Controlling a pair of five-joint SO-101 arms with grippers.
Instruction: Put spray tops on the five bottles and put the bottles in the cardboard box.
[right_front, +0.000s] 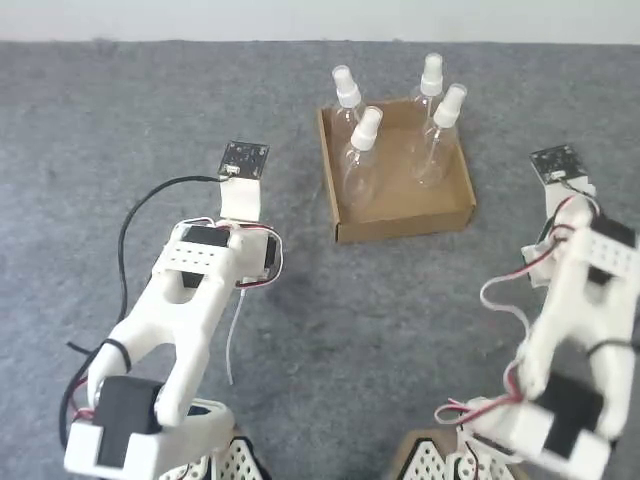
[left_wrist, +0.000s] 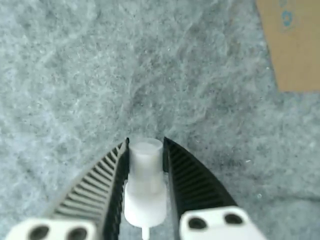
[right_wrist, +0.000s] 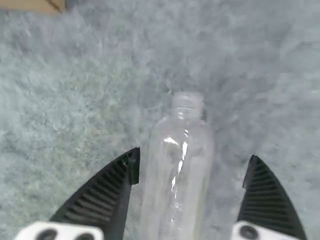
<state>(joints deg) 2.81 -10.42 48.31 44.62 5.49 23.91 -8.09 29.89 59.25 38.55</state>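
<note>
My left gripper (left_wrist: 146, 142) is shut on a white spray top (left_wrist: 145, 185), held above the grey carpet. My right gripper (right_wrist: 193, 156) stands open, one finger on each side of a clear bottle (right_wrist: 177, 175) that lies on the carpet with its neck (right_wrist: 187, 102) bare. The cardboard box (right_front: 400, 225) sits at the back middle of the table. Several clear bottles with white spray tops (right_front: 358, 165) stand in it. The left arm (right_front: 200, 290) is to the box's left and the right arm (right_front: 580, 300) to its right.
Grey carpet (right_front: 330, 320) covers the table between the arms and in front of the box. A corner of the cardboard box (left_wrist: 295, 45) shows in the left wrist view, and an edge of the box (right_wrist: 30, 5) in the right wrist view.
</note>
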